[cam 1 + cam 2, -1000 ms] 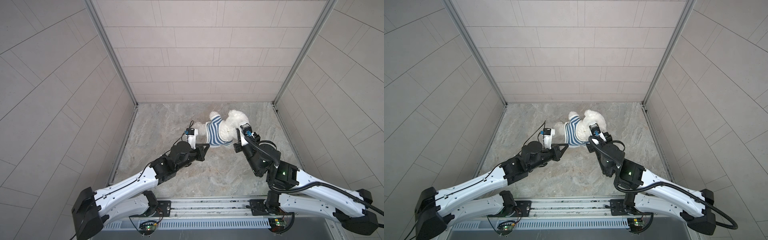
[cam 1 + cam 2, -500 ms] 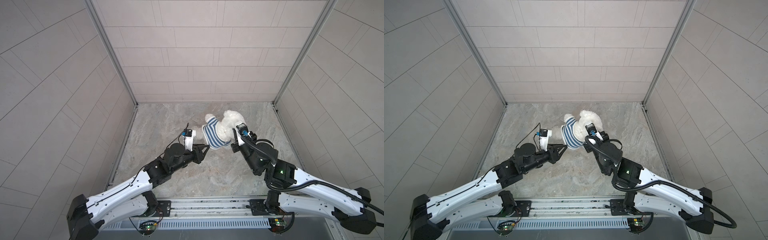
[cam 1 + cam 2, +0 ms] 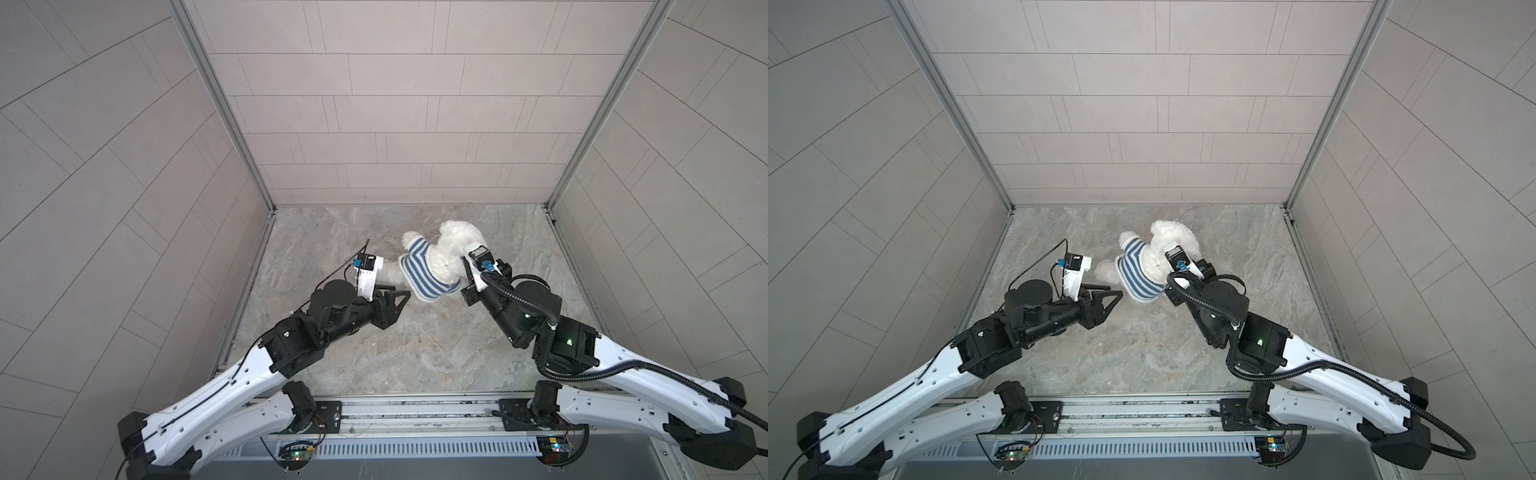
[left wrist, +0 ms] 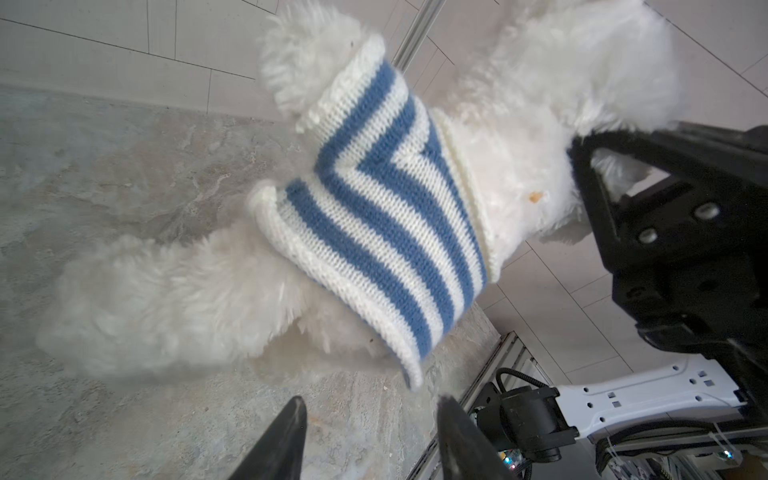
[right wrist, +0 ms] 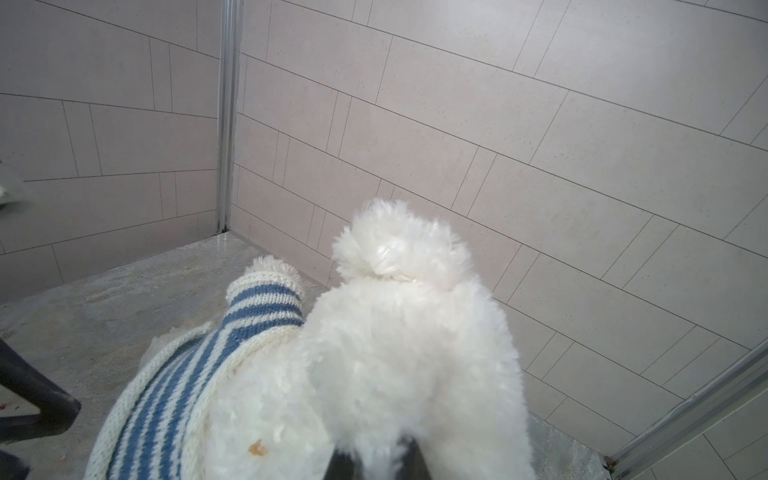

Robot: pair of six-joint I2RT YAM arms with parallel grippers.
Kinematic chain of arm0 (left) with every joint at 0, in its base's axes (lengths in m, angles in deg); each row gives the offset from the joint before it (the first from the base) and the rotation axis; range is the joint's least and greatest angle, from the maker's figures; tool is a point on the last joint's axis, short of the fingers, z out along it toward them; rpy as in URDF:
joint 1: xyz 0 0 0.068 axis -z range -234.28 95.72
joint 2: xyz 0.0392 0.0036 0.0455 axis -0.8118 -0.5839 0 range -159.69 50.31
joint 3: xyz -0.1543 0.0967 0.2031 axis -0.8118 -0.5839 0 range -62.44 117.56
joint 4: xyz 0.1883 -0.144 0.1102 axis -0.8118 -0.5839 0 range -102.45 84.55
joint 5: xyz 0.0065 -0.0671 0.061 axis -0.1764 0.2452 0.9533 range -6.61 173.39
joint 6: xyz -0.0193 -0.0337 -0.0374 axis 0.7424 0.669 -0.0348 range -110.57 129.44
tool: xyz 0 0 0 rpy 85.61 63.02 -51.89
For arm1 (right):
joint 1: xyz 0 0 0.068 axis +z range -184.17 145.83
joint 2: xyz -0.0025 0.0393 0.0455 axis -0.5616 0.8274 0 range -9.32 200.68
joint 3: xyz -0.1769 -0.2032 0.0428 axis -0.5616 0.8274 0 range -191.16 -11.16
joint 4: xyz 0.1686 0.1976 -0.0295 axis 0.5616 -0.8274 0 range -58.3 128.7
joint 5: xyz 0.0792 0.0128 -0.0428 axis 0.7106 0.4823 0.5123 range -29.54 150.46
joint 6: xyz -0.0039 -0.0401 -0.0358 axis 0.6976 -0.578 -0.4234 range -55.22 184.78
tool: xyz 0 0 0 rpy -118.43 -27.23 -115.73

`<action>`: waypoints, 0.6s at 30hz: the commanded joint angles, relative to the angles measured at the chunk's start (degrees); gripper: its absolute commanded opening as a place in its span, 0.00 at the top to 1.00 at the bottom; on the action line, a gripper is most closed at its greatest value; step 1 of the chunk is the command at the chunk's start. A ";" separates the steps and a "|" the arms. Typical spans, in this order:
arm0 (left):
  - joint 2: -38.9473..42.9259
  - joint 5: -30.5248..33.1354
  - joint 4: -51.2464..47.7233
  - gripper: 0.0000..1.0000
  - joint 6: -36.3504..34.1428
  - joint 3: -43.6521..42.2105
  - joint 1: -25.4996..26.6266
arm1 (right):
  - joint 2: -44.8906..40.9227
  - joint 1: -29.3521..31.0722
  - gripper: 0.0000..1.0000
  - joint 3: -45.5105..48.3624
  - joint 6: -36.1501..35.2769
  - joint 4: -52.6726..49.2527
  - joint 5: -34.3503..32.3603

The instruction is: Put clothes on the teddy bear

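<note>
Nearly dressed: bear (image 3: pixel 455 249) wears shirt (image 4: pixel 374 232).
Your right gripper (image 5: pixel 376 459) clamps it, left gripper (image 4: pixel 370 432) gapes empty; straightening probably remains.

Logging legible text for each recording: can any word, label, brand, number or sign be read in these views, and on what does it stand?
None can be read.
The striped sweater on the teddy bear shows only blue and white stripes, with no badge or lettering in view.
The small boards below the rail are too small to show any print.
Nothing else in view carries lettering.
</note>
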 commanded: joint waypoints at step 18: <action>-5.61 3.67 8.71 0.88 14.10 -0.66 -1.25 | 1.15 -0.23 1.00 -2.33 -1.00 2.80 2.41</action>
